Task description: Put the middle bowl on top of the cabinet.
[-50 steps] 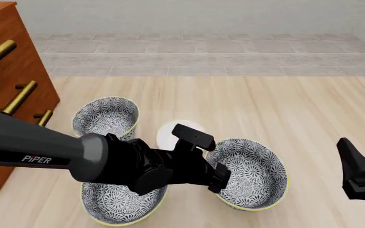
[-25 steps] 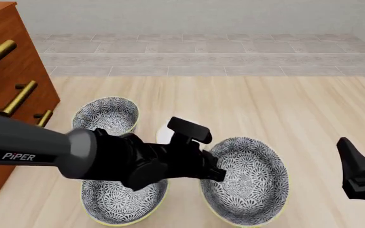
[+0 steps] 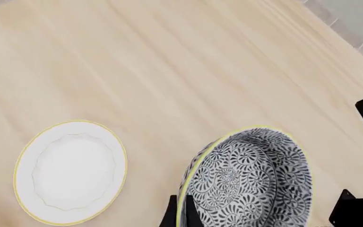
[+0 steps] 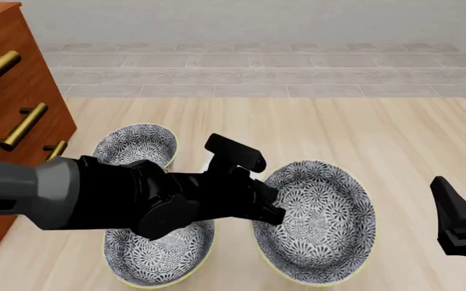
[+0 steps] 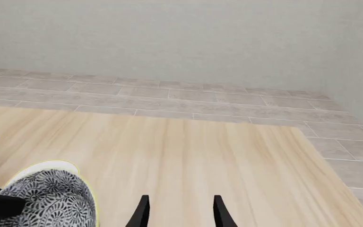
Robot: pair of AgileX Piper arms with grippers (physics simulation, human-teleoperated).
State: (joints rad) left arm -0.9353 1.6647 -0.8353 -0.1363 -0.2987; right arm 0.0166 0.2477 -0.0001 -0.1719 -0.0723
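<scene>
The middle bowl (image 4: 315,221) is clamped by its near rim in the left gripper (image 4: 269,209), apparently tilted off the table (image 4: 363,133); the right gripper (image 5: 178,213) is parted and idle

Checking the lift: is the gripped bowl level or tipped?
Tipped: the middle bowl in the left end effector shows its inside facing the front camera.

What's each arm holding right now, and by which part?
The left gripper holds the middle bowl by its rim, on the side nearest the other large bowl, one finger inside and one outside. The right gripper is open and holds nothing.
</scene>
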